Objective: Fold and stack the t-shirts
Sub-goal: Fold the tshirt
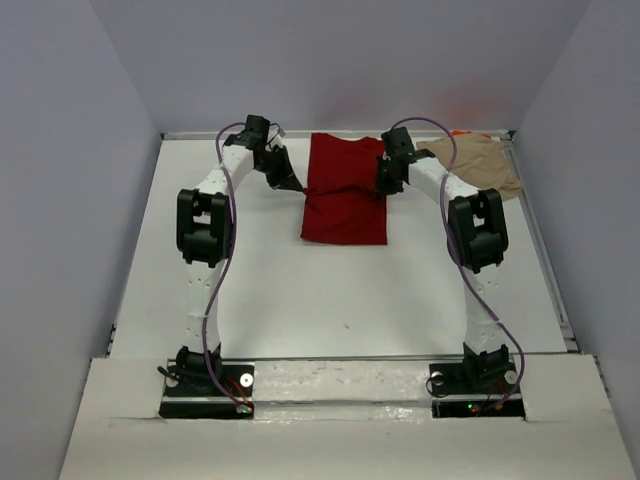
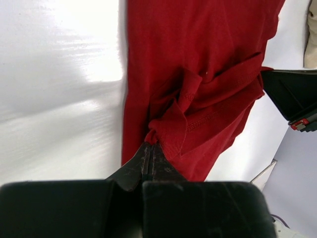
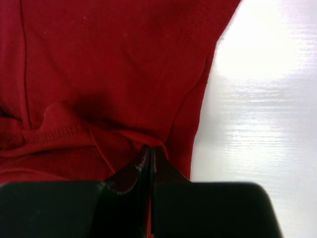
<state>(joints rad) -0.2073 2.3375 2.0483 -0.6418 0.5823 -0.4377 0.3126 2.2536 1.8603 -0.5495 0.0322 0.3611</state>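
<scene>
- Top external view: the dark red t-shirt [image 1: 345,200] lies flat at the far middle of the table [image 1: 300,300], between the two arms, and looks partly folded into a tall panel.
- The left claw [image 2: 150,151] is closed on a bunched bit of hem at the shirt's left edge; its wrist view shows cloth pinched between the tips.
- The right claw [image 3: 150,154] is likewise clamped on a fold of red cloth at the opposite edge.
- Gripping both edges at matching height looks meant to keep the cloth level, so one half can be carried over the other without skewing.
- The tan t-shirt [image 1: 490,165] lies folded at the far right corner, apart from the red one, with orange fabric [image 1: 468,133] peeking out behind it, probably already stacked.
</scene>
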